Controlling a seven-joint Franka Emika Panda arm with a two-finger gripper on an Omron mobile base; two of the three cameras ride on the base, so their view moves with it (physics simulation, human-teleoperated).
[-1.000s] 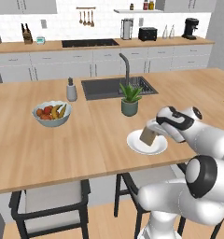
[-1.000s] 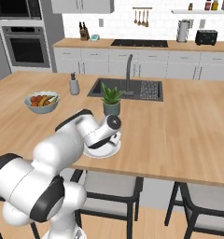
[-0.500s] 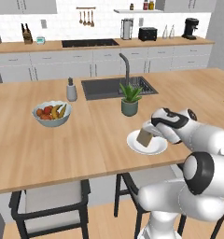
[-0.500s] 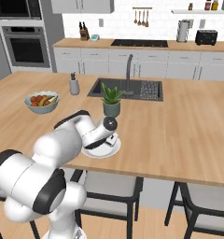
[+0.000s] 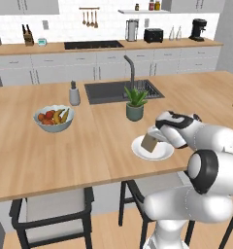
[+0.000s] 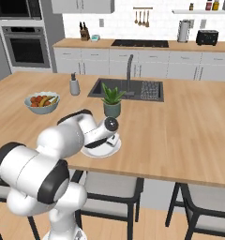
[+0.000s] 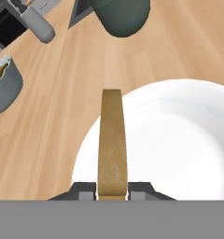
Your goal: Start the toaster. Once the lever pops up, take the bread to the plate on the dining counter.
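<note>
Light-wood tabletop (image 5: 50, 160). Claw (image 7: 112, 189) pinched bread (image 5: 149, 142) edge-on over plate (image 5: 163, 154); best lowered to plate centre before release.

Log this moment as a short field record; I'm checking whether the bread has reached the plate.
gripper: shut on bread, over the plate
bread: held on edge between the fingers, above the plate; contact with it cannot be told
plate: on the dining counter near its front edge
dining counter: light wood, with inset sink
plant: potted, just behind the plate
fruit bowl: to the left
toaster: on the far wall counter
</note>
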